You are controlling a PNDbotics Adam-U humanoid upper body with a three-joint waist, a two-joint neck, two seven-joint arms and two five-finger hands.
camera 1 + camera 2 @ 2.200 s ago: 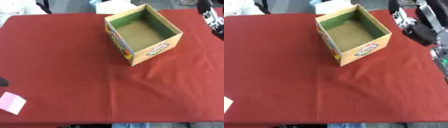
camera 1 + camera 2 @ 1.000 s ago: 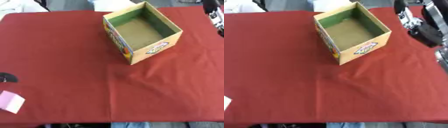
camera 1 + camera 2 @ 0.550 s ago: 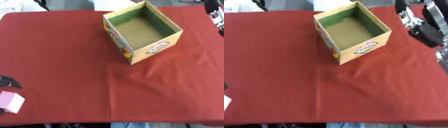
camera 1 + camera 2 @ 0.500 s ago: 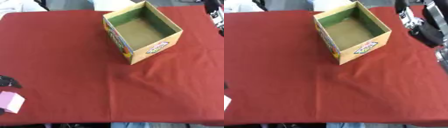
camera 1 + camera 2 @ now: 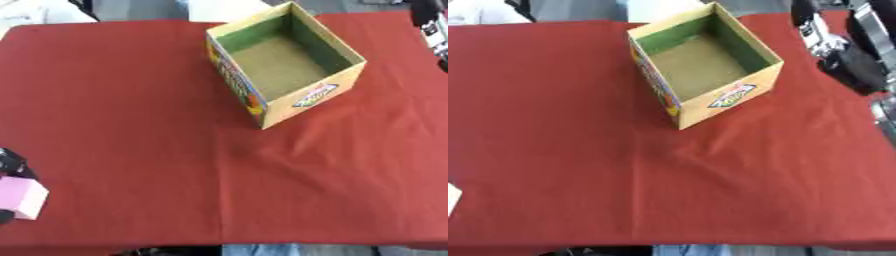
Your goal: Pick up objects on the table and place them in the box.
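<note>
An open cardboard box [image 5: 293, 102] with a green inside and nothing in it stands on the red tablecloth at the upper middle. A pink block [image 5: 21, 197] lies at the far lower left, by the table's front edge. Only small black parts of my left hand [image 5: 10, 162] show at the left edge; one touches the block's top corner and another sits just below the block. My right arm and hand [image 5: 852, 55], black and silver, hang over the table's right edge, to the right of the box and apart from it.
The red tablecloth [image 5: 157, 130] covers the whole table and is wrinkled just in front of the box. White things lie beyond the far edge [image 5: 223, 9]. The table's front edge runs along the bottom of the view.
My left hand has moved down along the left edge until it reaches the pink block. The box has stayed put; the block has shifted slightly away from the table's front edge. The right arm has barely shifted.
</note>
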